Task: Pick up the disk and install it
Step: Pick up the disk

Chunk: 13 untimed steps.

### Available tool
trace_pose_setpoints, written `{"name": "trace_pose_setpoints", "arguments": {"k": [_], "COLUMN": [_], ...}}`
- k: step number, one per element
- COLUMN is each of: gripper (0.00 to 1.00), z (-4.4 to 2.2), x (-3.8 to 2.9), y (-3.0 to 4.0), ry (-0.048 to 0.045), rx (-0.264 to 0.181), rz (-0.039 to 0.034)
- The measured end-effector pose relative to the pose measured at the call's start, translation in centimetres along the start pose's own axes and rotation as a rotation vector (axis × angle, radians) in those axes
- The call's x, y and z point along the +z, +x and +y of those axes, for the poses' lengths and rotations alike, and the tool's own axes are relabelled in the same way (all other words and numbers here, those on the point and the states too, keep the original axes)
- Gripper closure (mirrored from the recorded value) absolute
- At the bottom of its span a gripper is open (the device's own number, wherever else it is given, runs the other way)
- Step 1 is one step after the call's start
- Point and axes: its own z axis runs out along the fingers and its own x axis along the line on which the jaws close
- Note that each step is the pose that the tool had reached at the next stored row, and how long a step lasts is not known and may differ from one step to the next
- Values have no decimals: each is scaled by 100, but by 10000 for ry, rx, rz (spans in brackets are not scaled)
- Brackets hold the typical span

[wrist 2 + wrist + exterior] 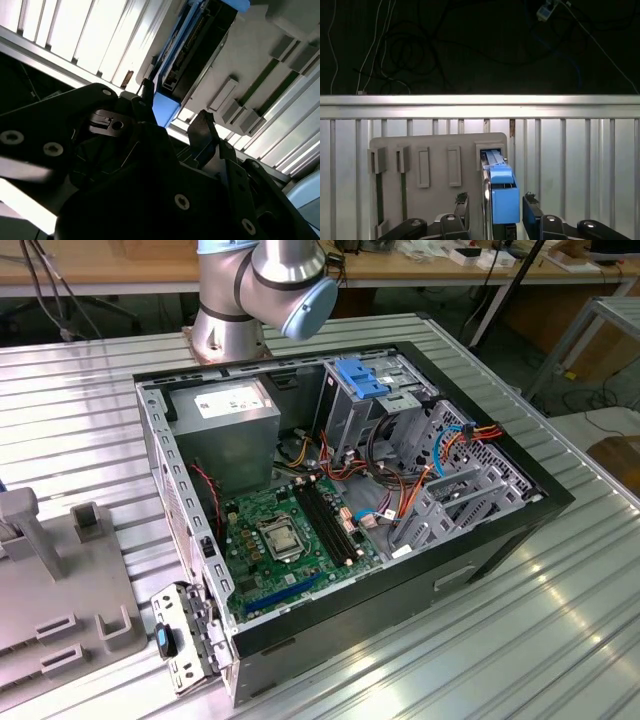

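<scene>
I have the tool [495, 197] open and empty. In the first wrist view its fingers [530, 201] sit one on each side of the disk [501, 197], with a sliver of gap on both sides, so I judge nothing is gripped yet. The disk stands on edge in the end slot of the grey holder [435, 150]. Its blue carrier [503, 205] faces the camera, and the holder lies flat on the slatted metal desk [570, 165]. In the exterior view that holder [60, 590] lies off to the exterior view's left of the open computer case [480, 530], well apart from the drive bays.

The step in hand, as I read it, is the grasp. The gap looks narrower on one side, so I want the disk centred between the fingers before I close. That way both pads land together and do not lever the disk against the slot wall. I would rather bear on the broad faces than on the blue plastic, which I expect to flex. In the second wrist view the disk [195, 50] runs away from the tool at a slant, so I check that the tool is square to it.
</scene>
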Motion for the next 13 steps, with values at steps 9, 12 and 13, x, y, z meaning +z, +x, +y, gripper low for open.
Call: {"name": "trace_pose_setpoints", "arguments": {"k": [9,12,13], "gripper": [45,45,45], "z": [31,36,37], "x": [134,144,151], "y": [2,3,2], "ry": [15,17,17], "rx": [60,71,76], "rz": [-3,-6,-6]}}
